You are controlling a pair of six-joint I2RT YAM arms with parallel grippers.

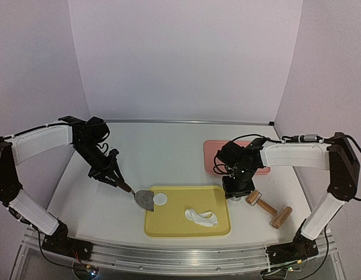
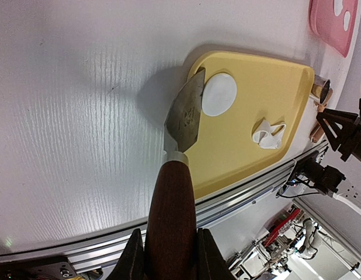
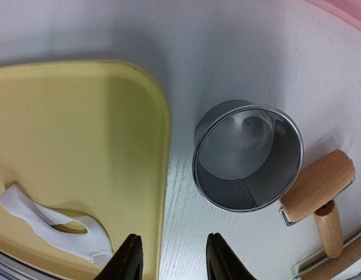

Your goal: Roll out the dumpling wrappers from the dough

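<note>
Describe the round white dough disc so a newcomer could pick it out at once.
Start at the yellow plastic cutting board at the scene's front middle. On its far left corner, right beside the blade of the wooden-handled metal scraper, lies the flat white disc. Unlike the ragged, looped white dough scrap further right, it is neatly round and whole.

Board point(image 1: 180, 226) laid on table point(image 1: 169, 151), near front edge, between arms. Dumpling wrapper point(image 1: 160, 198) laid on board's rear left part. Scraper point(image 1: 145, 199) blade rested over board's left edge, set against wrapper's left side; handle run out leftward over table, clamped in left gripper point(image 1: 117, 179). Dough scrap point(image 1: 201, 217) laid on board's front right part, apart from wrapper. Ring cutter point(image 3: 247, 154) stood on table just right of board, below right gripper point(image 3: 172, 259). Rolling pin point(image 1: 268, 208) laid just right of cutter. Tray point(image 1: 211, 153) set behind board's right end.
</note>
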